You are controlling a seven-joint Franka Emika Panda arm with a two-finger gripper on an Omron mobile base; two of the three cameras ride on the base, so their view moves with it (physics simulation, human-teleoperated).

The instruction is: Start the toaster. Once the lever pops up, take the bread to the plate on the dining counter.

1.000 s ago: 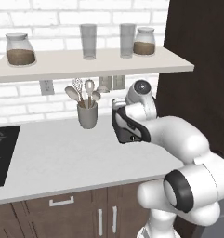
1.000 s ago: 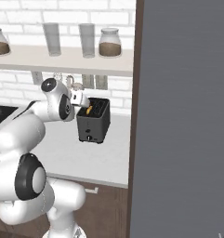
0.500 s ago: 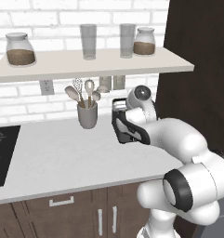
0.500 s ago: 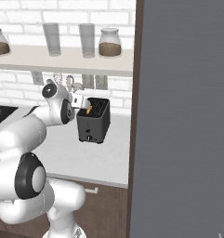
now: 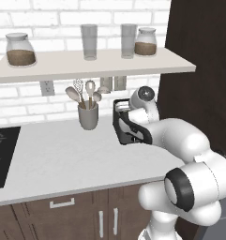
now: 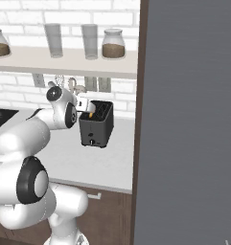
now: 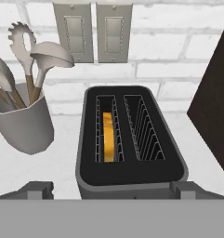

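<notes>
Compared with a second ago, the hand is sitting slightly further right and closer over the toaster (image 5: 125,125) in the left base view, where the dark box is standing on the pale counter (image 5: 63,154) just right of the grey utensil cup (image 5: 88,116), partly hidden by the white forearm. From the right base view, the gripper (image 6: 90,106) is hovering at the toaster's (image 6: 96,125) top left edge, an orange glint of the bread (image 6: 91,115) showing in the near slot, with the round knob facing the camera. Seen from the hand view, the fingers (image 7: 36,189) are spread wide and released, grasping nothing, while the bread (image 7: 108,135) is standing on edge inside the left slot of the toaster (image 7: 130,139); the utensil cup (image 7: 23,125) is standing to its left beneath two wall switch plates (image 7: 94,30).
</notes>
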